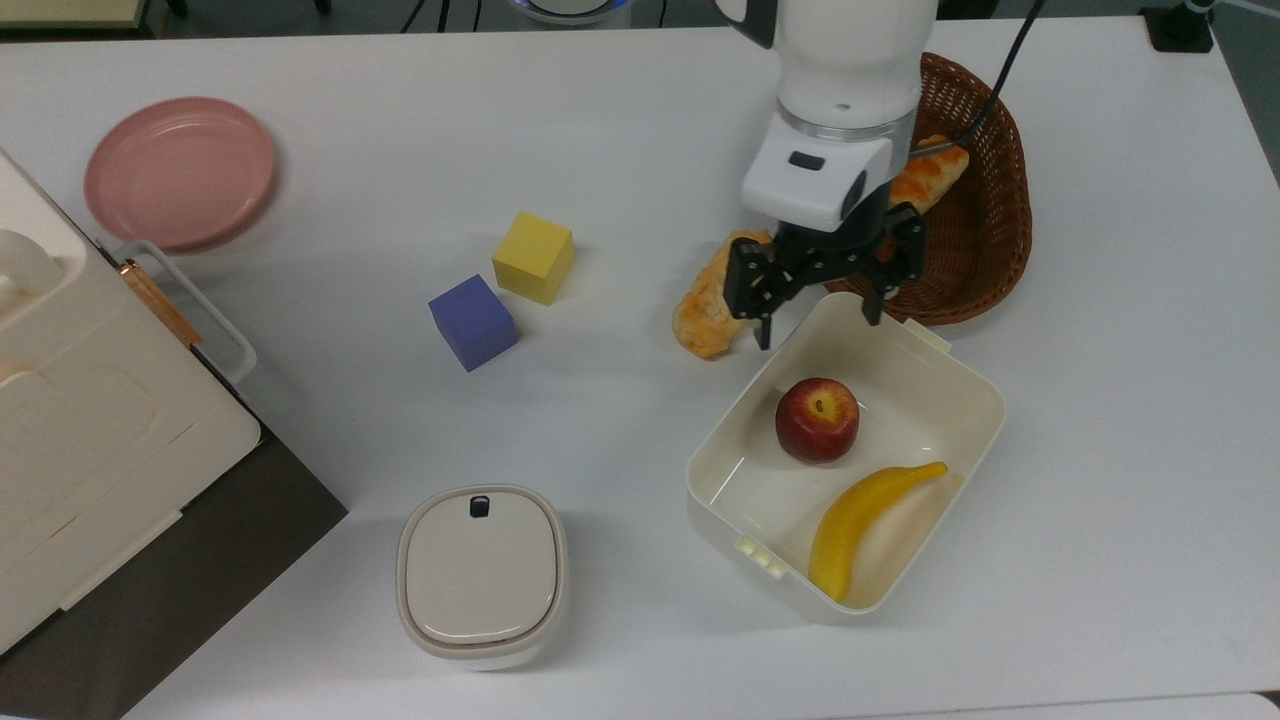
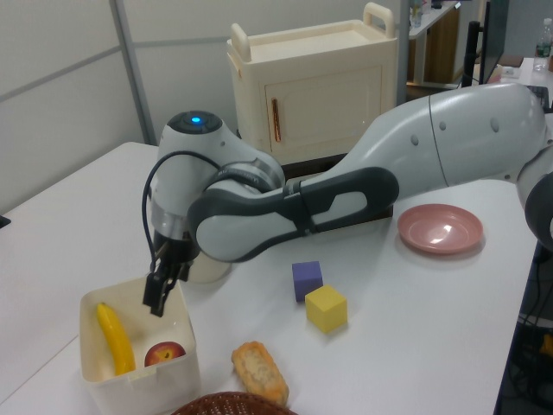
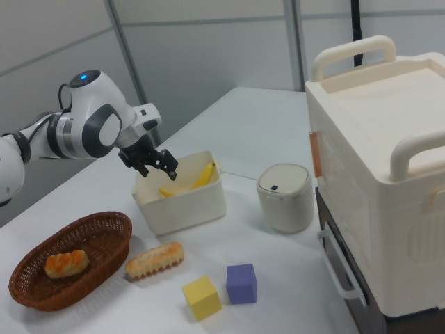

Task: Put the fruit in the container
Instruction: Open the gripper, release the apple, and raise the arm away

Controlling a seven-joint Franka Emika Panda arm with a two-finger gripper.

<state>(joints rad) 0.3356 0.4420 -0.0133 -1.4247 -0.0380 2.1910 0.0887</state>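
Now my claw (image 1: 812, 305) hangs released above the container's (image 1: 975, 385) far rim, apple (image 1: 817, 419) resting inside beside the banana (image 1: 860, 515); I should lift straight up, clear of the wall

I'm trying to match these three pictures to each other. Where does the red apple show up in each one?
Top view: the apple lies in the cream tub, right of centre, beside the banana.
Left view: it sits low at the left view's left, in the tub's near corner.
Right view: I cannot make it out behind the tub's wall.
Shared landmark: the yellow cube.
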